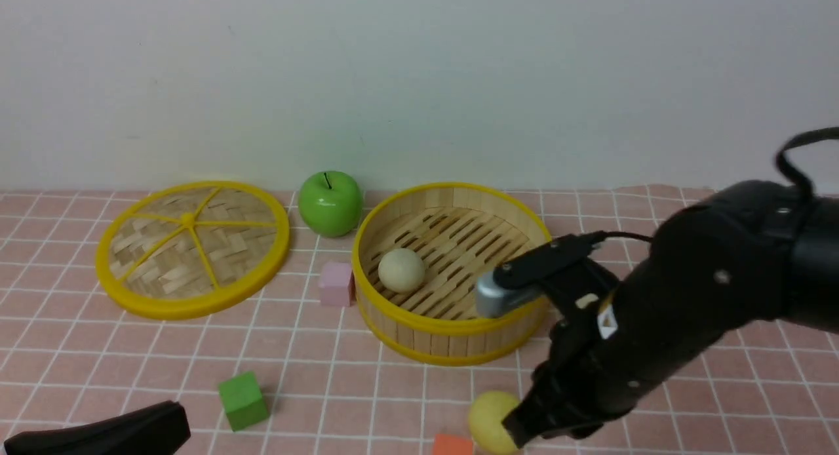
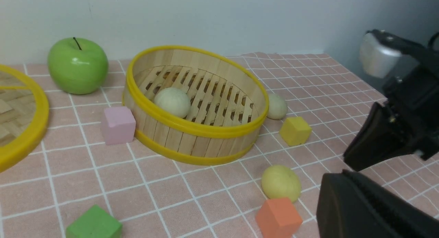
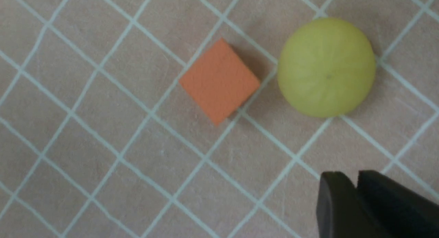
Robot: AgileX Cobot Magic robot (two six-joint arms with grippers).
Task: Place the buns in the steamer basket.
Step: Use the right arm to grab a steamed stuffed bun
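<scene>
Nearest me, the black left gripper [image 1: 98, 435], well left of the round bamboo steamer basket [image 1: 446, 343]; its fingers are closed. The right gripper [image 3: 355, 188], fingers slightly open and empty, hangs just beside the pale yellow round bun [image 1: 491, 419] in front of the basket. One cream-white bun [image 1: 401, 270] lies inside the basket, a second cream-white bun [image 2: 276, 106] just outside its wall. I judge the approach in hand: next, spread the fingers and straddle the yellow bun, clear of the orange cube [image 3: 219, 81].

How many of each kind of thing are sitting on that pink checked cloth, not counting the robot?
buns: 3 (two cream, one pale yellow)
cubes: 4 (pink, yellow, orange, green)
apple: 1
steamer basket: 1
lid: 1
Total: 10
</scene>
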